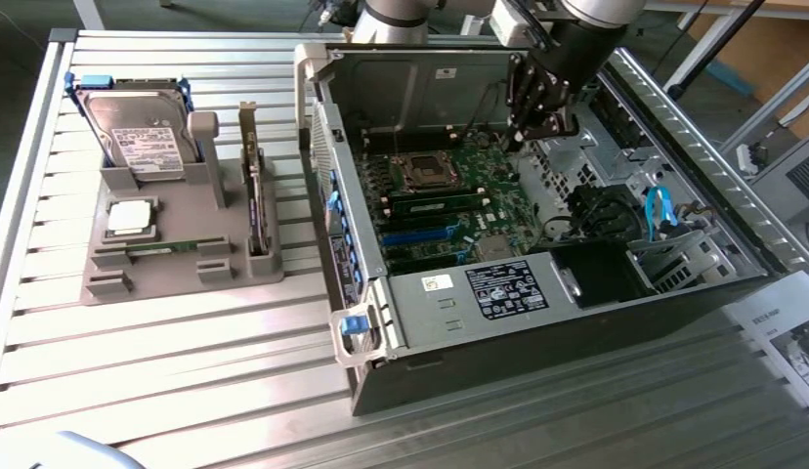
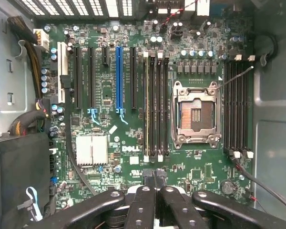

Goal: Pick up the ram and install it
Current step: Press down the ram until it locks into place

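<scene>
Tool (image 2: pixel 155 180) closed, holding nothing, positioned over the motherboard (image 2: pixel 205 167) inside the open case (image 1: pixel 404 83). Ram (image 2: pixel 146 105) seated in a slot near the processor socket (image 2: pixel 196 114), apart from the tool.

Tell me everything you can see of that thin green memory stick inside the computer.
The ram is a long, thin, greenish board, seen edge-on in the wrist view. It stands upright in a slot on the motherboard, the one of four parallel slots farthest from the empty processor socket, with a white latch at each end. The shut gripper hangs clear of it.
</scene>
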`<state>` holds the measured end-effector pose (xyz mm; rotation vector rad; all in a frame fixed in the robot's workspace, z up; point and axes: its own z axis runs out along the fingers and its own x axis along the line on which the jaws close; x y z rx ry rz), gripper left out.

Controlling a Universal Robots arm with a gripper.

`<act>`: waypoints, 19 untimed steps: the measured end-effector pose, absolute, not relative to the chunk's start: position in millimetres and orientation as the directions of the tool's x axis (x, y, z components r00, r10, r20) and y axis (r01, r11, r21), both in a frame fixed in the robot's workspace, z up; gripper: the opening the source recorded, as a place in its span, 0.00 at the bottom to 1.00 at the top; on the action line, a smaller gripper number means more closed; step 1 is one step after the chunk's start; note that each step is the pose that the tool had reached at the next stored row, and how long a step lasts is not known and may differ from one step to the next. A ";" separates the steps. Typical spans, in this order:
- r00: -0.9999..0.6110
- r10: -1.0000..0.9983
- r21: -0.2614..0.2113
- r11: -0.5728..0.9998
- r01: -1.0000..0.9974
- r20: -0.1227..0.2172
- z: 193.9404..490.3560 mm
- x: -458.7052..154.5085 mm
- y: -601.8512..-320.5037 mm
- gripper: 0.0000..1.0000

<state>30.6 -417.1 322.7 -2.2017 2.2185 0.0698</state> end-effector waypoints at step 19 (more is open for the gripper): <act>-0.008 -0.999 0.021 0.007 -1.000 -0.041 295.1 30.6 -417.1 0.10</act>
